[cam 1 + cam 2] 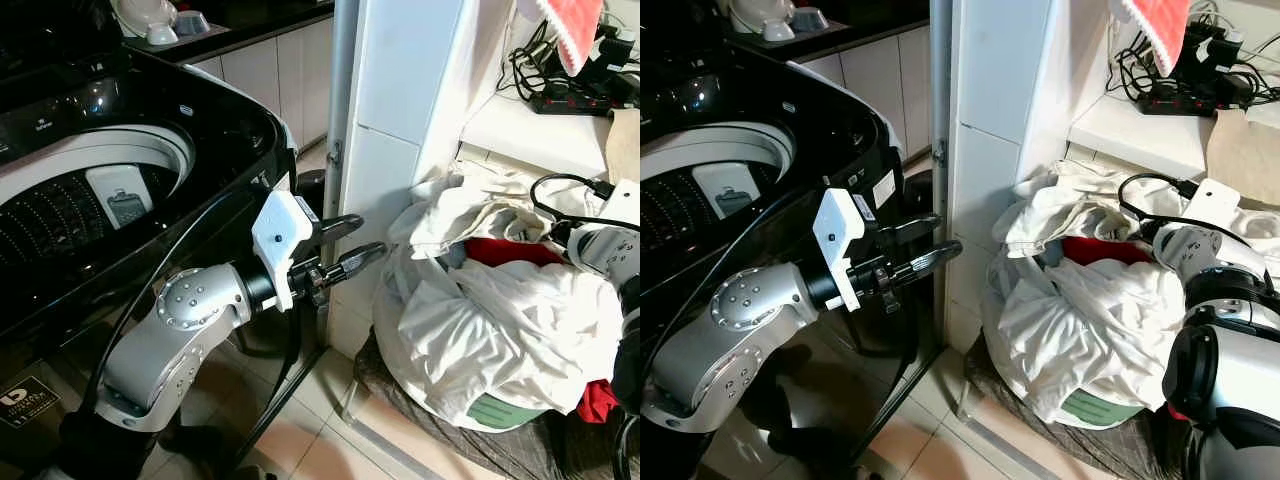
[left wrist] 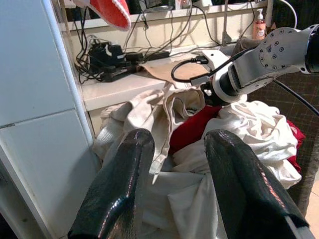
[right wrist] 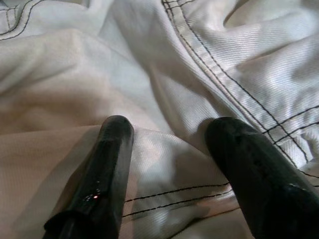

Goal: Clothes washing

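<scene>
Spread right fingers (image 3: 117,164) press white laundry (image 1: 480,330); left fingers (image 1: 345,228) parted, empty, beside washer (image 1: 120,150).

White clothes (image 1: 480,320) heaped (red garment (image 1: 510,250) between), washer (image 1: 120,190) open
</scene>
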### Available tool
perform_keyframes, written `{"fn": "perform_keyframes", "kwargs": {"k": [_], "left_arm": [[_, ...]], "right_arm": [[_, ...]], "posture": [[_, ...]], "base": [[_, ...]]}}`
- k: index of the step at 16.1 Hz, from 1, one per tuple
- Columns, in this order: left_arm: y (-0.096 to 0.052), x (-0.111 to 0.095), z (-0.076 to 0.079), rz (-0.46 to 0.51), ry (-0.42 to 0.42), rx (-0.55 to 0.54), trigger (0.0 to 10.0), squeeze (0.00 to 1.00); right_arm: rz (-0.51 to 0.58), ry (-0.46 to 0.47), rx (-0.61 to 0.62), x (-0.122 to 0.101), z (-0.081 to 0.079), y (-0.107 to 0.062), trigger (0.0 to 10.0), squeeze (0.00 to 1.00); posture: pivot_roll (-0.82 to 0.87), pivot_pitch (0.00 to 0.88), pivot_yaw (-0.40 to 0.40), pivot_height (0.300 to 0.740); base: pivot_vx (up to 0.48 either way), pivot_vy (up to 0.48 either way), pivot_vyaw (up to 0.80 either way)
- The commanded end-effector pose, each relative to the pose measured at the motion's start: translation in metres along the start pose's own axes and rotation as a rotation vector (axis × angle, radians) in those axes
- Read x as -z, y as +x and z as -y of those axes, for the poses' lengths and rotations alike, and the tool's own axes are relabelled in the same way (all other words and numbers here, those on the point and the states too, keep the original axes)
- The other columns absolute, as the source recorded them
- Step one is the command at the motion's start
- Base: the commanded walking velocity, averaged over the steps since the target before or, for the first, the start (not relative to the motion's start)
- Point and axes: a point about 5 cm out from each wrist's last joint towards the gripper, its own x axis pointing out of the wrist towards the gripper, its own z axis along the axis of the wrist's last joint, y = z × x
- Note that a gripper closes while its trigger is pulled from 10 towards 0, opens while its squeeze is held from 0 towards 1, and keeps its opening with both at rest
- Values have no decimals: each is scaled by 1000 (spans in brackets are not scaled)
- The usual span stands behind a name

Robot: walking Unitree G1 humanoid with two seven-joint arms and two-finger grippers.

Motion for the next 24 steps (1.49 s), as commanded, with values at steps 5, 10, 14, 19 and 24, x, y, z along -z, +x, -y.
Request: {"fn": "perform_keyframes", "kwargs": {"k": [5, 10, 14, 19, 24], "left_arm": [[-3, -8, -2, 15, 8, -2, 10000, 0], [-2, -9, 1, 23, -2, 19, 10000, 0], [-3, -9, 6, 16, -15, 59, 10000, 0], [-4, -7, 7, 2, -8, 57, 10000, 0], [-5, -8, 10, 6, -18, 81, 10000, 0]], "right_arm": [[324, 15, 54, -42, 10, -10, 10000, 839], [340, 48, 147, -47, 28, -11, 10000, 1000], [191, 20, 186, -18, 30, -2, 10000, 0], [87, -13, 145, 6, 28, 5, 10000, 0], [47, 8, 61, 11, 18, 6, 0, 0]], "posture": [[-10, 1, 10, 740], [-15, 3, 13, 740], [-15, 4, 15, 740], [-8, 4, 11, 740], [-6, 0, 11, 740]], "base": [[0, 0, 0], [0, 0, 0], [0, 0, 0], [0, 0, 0], [0, 0, 0]]}}
